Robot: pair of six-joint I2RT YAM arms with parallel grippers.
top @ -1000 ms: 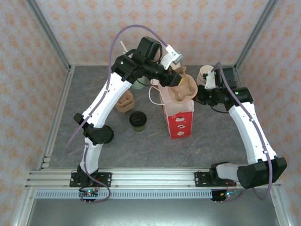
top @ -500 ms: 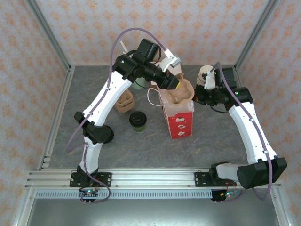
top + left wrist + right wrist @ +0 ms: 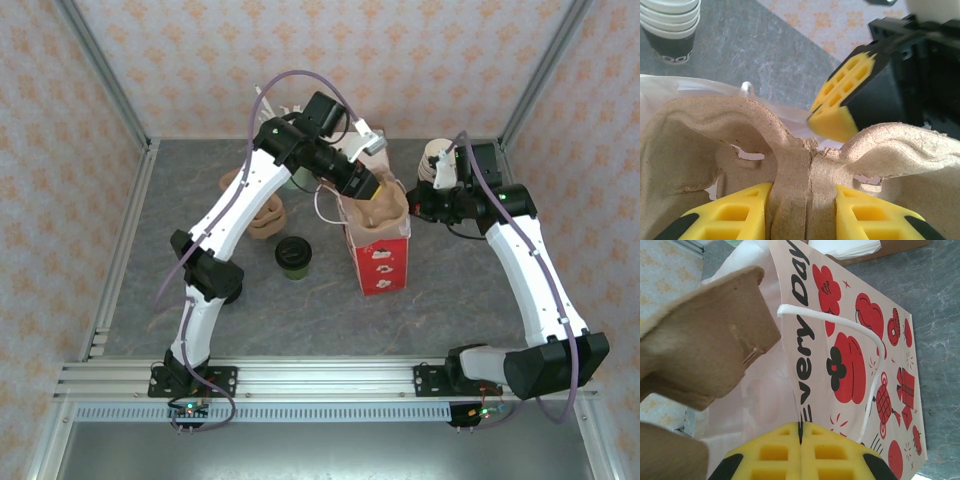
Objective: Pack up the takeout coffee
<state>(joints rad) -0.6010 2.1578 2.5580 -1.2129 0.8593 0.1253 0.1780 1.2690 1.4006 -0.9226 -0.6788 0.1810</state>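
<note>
One coffee cup stands upright mid-worktop, just left of the one bag. It is nearer the left gripper, on its near-edge side. That gripper clamps one cardboard carrier over the bag's mouth. The right gripper pinches the bag's rim.

arms: 2, white links, black joints | cables: purple | hand pads: yellow, gridded

takeout coffee left of the bag — cup carrier seemingly in its mouth, cup stack behind-right
</note>
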